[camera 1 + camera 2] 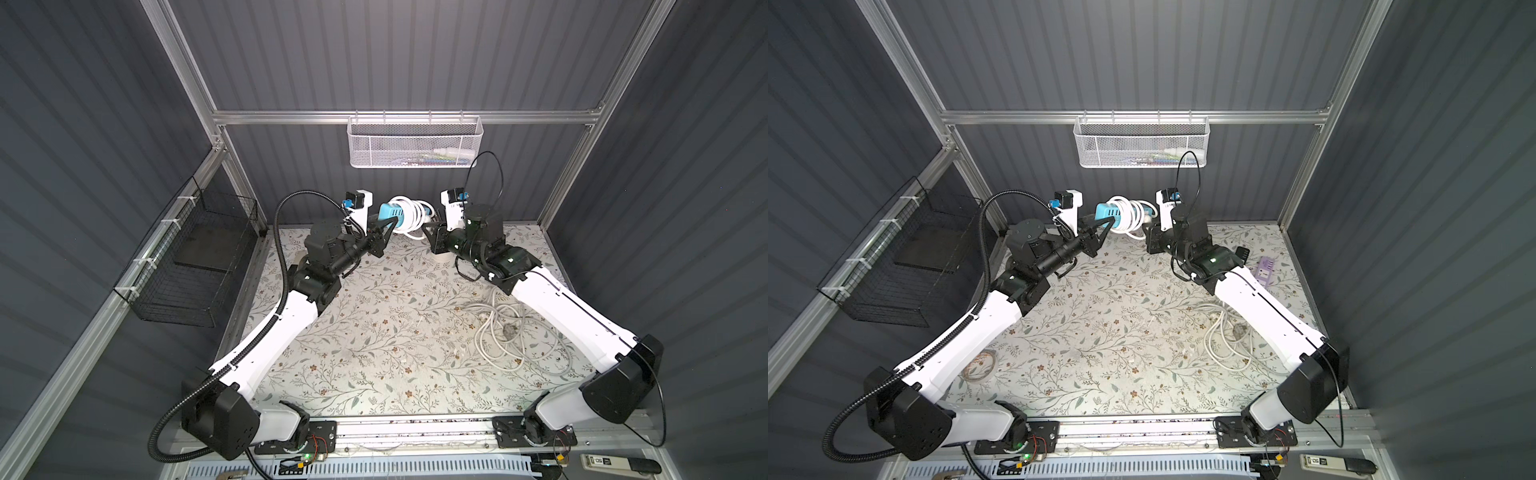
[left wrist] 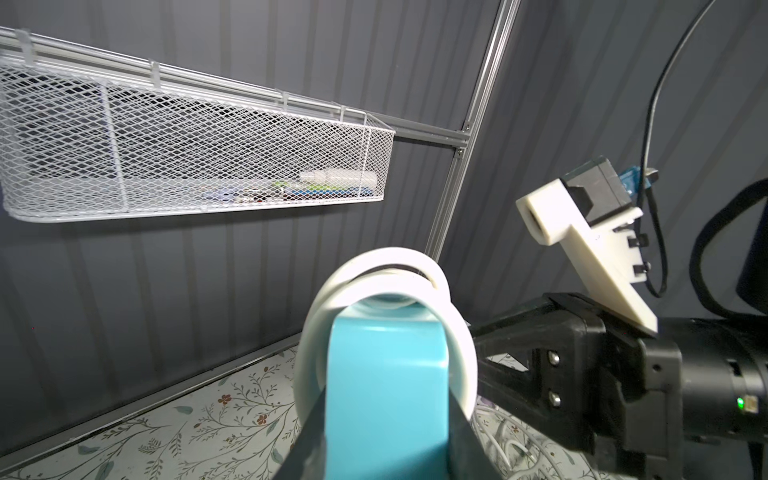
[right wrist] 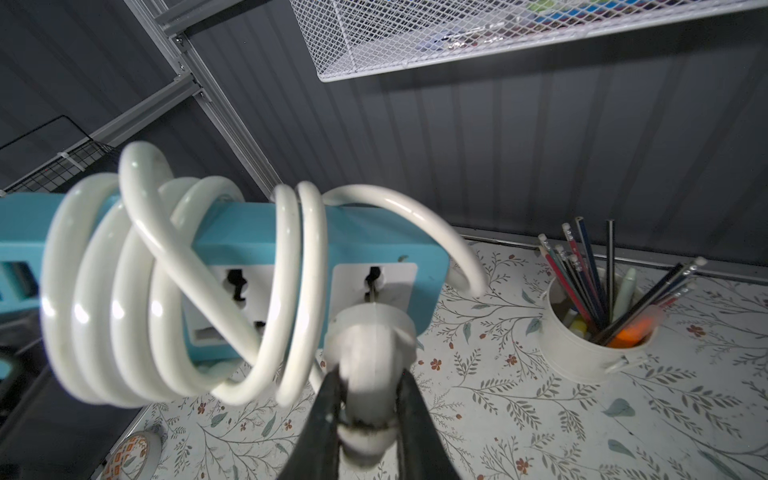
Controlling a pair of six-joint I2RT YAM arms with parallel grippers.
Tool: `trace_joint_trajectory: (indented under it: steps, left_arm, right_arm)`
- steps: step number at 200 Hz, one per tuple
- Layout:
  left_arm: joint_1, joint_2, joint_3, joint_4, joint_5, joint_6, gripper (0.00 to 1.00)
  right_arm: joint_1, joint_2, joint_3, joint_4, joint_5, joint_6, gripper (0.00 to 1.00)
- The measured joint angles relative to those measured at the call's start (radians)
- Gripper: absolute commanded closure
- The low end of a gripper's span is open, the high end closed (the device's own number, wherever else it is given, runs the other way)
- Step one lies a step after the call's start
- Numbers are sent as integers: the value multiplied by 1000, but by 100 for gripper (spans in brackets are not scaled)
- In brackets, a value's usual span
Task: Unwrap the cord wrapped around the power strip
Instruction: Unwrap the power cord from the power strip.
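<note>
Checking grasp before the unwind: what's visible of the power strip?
The power strip is a light-blue plastic bar with white socket faces, held off the table, roughly level. The left end effector clamps one end; a white cord loops around its body several times. At the other end the plug, gripped by the right end effector, sits at a socket, seemingly inserted.

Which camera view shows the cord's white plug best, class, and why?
The right wrist view: the plug fills the foreground, pinched between the right gripper's fingers, at the blue power strip. In both top views it is a tiny white bit by that gripper. The left wrist view hides it behind the strip and cord coils.
</note>
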Motion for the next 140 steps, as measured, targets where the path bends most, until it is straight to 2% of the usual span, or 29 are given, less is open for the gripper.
trace_joint_trajectory:
  steps: [25,60,102,140]
  left_arm:
    - [0,0,0,4,-11,3,100]
    - [0,14,0,-3,-26,16,100]
    - [-9,13,0,-2,-30,26,100]
    - [-11,11,0,-3,-26,27,100]
  right_arm:
    - [13,2,7,-4,27,0,100]
    - [45,-3,14,0,-32,-6,100]
    - [-56,-54,-54,38,-212,38,100]
    - [-85,-75,-82,63,-271,46,100]
